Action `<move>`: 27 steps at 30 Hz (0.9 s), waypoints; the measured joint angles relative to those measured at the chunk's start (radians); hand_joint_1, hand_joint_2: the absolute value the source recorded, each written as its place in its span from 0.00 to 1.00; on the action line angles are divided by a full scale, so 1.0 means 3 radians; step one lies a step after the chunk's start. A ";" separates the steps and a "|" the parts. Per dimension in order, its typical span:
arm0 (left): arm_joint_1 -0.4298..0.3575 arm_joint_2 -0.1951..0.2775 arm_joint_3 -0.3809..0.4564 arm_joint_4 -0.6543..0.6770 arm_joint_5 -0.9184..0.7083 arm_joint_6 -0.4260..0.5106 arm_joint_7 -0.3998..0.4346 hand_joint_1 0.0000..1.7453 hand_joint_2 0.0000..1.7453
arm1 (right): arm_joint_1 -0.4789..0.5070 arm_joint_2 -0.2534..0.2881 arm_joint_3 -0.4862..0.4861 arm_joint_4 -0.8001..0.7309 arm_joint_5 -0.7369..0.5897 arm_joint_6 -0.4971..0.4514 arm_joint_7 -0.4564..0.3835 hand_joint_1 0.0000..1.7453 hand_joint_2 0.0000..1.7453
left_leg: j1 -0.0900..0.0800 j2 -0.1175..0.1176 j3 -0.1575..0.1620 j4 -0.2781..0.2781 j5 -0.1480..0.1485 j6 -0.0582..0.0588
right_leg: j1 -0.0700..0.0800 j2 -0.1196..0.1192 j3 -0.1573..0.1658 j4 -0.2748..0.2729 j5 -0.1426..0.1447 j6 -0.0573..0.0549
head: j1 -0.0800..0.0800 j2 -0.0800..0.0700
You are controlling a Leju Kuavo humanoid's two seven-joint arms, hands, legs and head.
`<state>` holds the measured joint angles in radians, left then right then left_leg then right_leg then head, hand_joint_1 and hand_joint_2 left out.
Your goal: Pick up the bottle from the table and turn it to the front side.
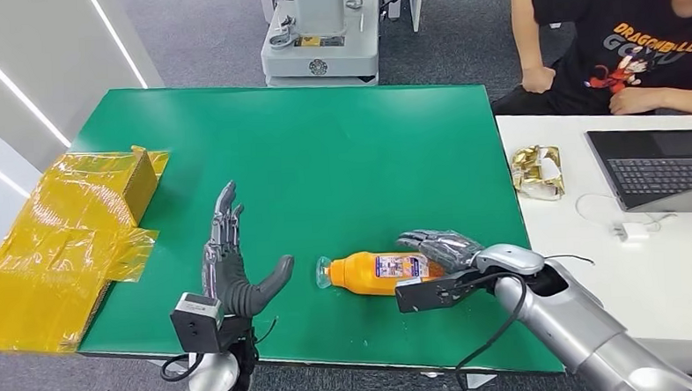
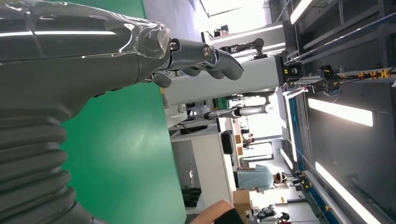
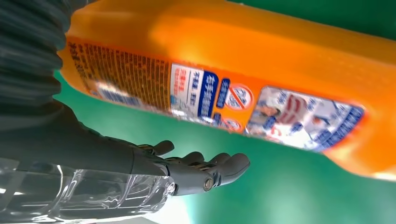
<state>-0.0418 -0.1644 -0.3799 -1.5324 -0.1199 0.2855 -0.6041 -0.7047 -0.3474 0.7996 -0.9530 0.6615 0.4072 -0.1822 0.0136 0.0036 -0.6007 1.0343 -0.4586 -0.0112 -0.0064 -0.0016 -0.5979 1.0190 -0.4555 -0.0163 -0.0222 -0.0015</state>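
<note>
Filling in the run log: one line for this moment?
bottle lying on green table | right hand at its base, grasp unclear | left hand open, nearby

A person's black shirt (image 1: 635,33) reads "DRAGONBALL GOKU"; the bottle (image 1: 377,273) label is unreadable.

The bottle (image 1: 377,273) beside the right hand (image 1: 442,249) is bright orange with a pale, clear cap end; its label (image 3: 219,100) carries white panels, blue lettering and a block of small dark print on orange; the right hand itself is dark grey, its arm silver; the left hand (image 1: 231,262) is the same dark grey with lighter metal showing in the fingers (image 1: 226,214); under both hands the table cover (image 1: 323,152) is flat, even green; out beyond the left hand a box (image 1: 104,193) wrapped in glossy yellow film; past the right hand a white desk (image 1: 672,269), with a crumpled gold foil wrapper (image 1: 537,171) and a grey laptop (image 1: 659,169) with dark keys.
</note>
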 joint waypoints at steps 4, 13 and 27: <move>-0.0002 -0.0001 0.0001 0.0000 -0.0003 -0.0017 0.0010 0.00 1.00 | -0.0052 -0.0002 0.0076 0.0109 -0.0033 0.0037 0.0003 0.00 1.00 | 0.0000 0.0000 0.0000 0.0000 0.0000 0.0000 | 0.0000 0.0000 0.0000 0.0000 0.0000 0.0000 | 0.0000 0.0000; -0.0028 0.0000 0.0004 0.0000 -0.0003 0.0000 0.0011 0.00 1.00 | -0.0150 -0.0002 0.0262 0.0384 -0.0072 0.0047 0.0108 0.00 1.00 | 0.0000 0.0000 0.0000 0.0000 0.0000 0.0000 | 0.0000 -0.0001 0.0000 0.0000 0.0000 0.0000 | 0.0000 0.0000; -0.0062 0.0000 0.0005 0.0045 0.0093 -0.0010 -0.0019 0.00 1.00 | -0.0172 -0.0001 0.0356 0.0500 -0.0060 -0.0291 0.0017 1.00 1.00 | 0.0000 0.0001 0.0003 0.0000 0.0000 0.0000 | 0.0000 0.0001 0.0002 -0.0001 0.0000 0.0000 | 0.0000 0.0000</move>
<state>-0.0604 -0.1644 -0.3784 -1.5187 -0.0919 0.2826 -0.6099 -0.7563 -0.3477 0.9063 -0.8029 0.6436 0.3198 -0.1771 0.0137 0.0040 -0.5998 1.0343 -0.4585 -0.0111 -0.0064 -0.0013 -0.5974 1.0188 -0.4553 -0.0163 -0.0221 -0.0015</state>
